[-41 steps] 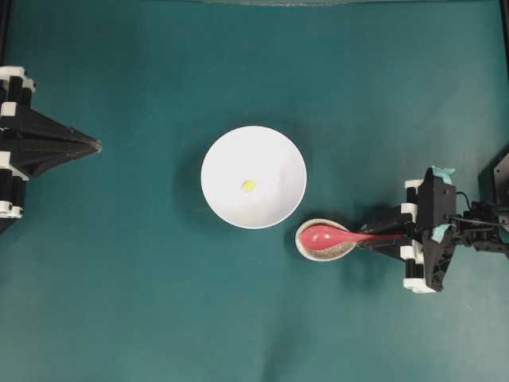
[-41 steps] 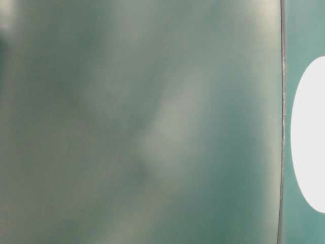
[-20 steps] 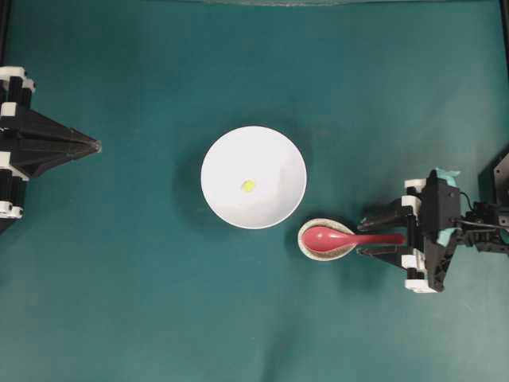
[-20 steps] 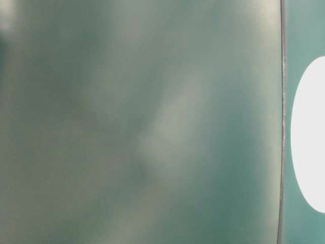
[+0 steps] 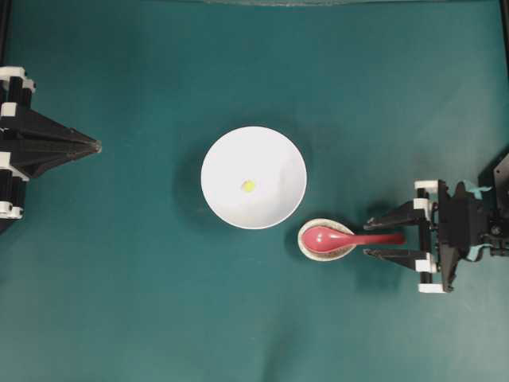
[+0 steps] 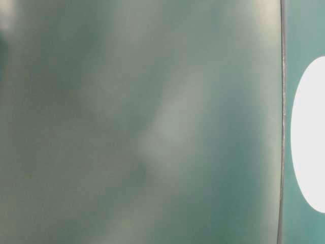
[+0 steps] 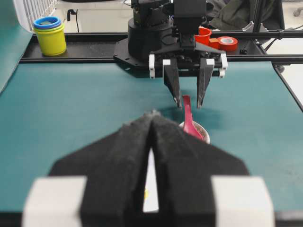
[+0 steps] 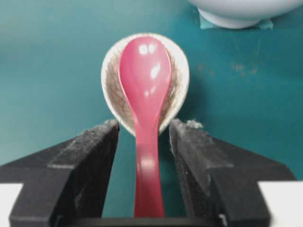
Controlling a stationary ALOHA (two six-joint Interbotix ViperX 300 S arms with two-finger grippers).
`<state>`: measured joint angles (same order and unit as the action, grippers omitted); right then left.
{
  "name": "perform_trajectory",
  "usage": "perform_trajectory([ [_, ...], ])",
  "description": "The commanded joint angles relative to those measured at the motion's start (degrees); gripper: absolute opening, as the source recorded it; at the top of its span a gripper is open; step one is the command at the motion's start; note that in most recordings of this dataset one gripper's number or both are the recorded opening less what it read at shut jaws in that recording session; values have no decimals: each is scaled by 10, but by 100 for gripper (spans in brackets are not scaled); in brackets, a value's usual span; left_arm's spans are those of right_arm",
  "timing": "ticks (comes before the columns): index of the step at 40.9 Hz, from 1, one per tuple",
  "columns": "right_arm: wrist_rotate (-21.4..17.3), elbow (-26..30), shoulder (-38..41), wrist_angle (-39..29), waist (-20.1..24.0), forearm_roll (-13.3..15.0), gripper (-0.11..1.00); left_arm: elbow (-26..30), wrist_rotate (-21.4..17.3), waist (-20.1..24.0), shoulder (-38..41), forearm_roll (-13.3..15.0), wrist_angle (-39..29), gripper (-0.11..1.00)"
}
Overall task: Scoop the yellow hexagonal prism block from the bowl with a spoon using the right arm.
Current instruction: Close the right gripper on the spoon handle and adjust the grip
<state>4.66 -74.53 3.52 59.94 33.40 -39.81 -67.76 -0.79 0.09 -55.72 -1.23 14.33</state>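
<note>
The yellow hexagonal prism block (image 5: 248,185) lies alone near the middle of the white bowl (image 5: 278,151), well clear of both sets of jaws. Just beside the bowl, on the side toward the right gripper (image 5: 370,235), sits a small speckled dish (image 8: 180,80) holding the scoop of the pink-red spoon (image 8: 146,94); the handle runs straight back from the dish into the gap between the right jaws. Those jaws stand wide apart, one finger on either side of the handle, with teal table (image 5: 159,302) visible between each pad and the handle, so nothing is gripped. The fingertips reach to the dish's near rim; whether they touch it cannot be told. The left gripper (image 5: 99,146), far across the bowl, has its jaws closed together and empty.
</note>
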Motion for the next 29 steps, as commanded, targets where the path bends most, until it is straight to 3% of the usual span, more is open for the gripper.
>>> perform_trajectory([
  [1,-18,11,34,27,4,-1,53,15,-2,0,4,-2,3,-1],
  [9,-60,13,93,93,18,0,53,14,-2,0,5,-2,3,-1],
  [29,-61,6,98,113,25,1,53,15,-2,0,5,-2,3,-1],
])
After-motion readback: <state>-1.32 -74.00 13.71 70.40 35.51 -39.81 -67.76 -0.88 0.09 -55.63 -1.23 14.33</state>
